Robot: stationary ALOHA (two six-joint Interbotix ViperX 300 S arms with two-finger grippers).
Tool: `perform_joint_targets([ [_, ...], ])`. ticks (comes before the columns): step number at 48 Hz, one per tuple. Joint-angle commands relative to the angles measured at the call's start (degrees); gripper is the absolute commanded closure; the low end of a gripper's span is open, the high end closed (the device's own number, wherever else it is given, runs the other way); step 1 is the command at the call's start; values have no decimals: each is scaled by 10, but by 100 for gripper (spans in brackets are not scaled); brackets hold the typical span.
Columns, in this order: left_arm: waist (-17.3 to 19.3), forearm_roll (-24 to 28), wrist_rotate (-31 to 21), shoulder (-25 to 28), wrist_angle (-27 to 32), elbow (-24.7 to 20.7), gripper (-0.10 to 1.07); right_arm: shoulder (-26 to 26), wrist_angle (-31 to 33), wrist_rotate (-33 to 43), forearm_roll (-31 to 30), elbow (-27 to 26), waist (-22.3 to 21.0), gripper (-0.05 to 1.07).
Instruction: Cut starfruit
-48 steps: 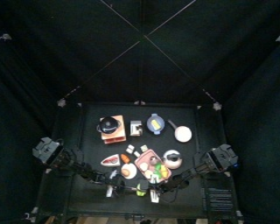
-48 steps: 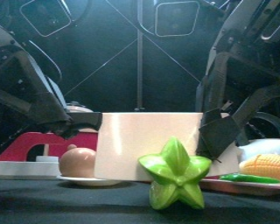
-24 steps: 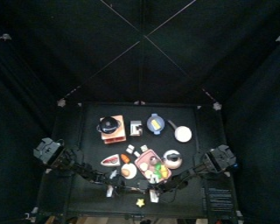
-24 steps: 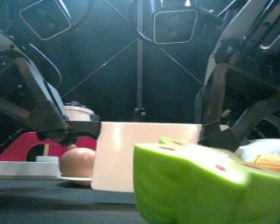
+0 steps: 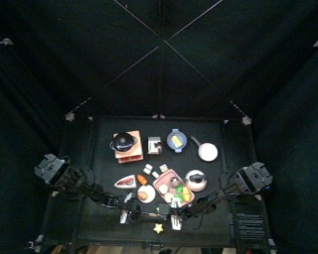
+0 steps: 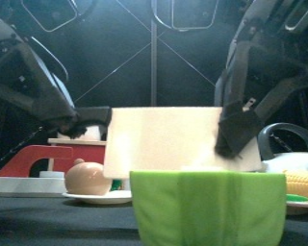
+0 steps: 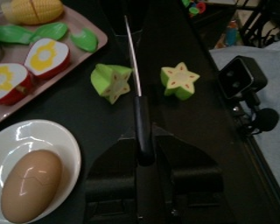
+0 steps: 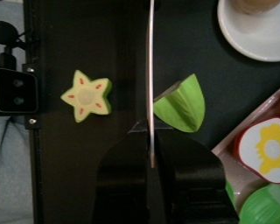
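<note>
The starfruit lies in two halves near the table's front edge. One half shows its yellow star face [image 7: 181, 79] [image 8: 87, 94] [image 5: 158, 228]. The other half shows green skin [image 7: 111, 82] [image 8: 181, 103], and the star-faced half fills the front view's foreground [image 6: 206, 207]. A flat cream cutter blade [image 6: 183, 142] hangs above the halves, held at both ends. My left gripper [image 7: 143, 157] [image 6: 80, 125] is shut on one end. My right gripper [image 8: 150, 131] [image 6: 234, 130] is shut on the other. In both wrist views the blade appears edge-on, between the two halves.
A brown egg [image 7: 38, 179] [image 6: 86, 178] lies on a white plate [image 7: 14, 140] left of the halves. A pink tray [image 7: 90, 39] holds sliced toy foods. A corn cob [image 6: 292, 183] lies at the right. The front camera [image 8: 14, 83] sits by the star-faced half.
The starfruit stood whole and upright a second ago. It has split in two, and one half tipped toward the front camera. The blade now hangs a little higher.
</note>
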Motion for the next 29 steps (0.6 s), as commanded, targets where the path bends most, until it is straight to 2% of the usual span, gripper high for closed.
perform_joint_targets([
  [1,-2,23,2,-27,-3,-5,62,-27,4,0,-11,-8,3,68],
  [29,11,25,0,-25,-9,-4,61,-29,4,3,-13,-7,1,67],
])
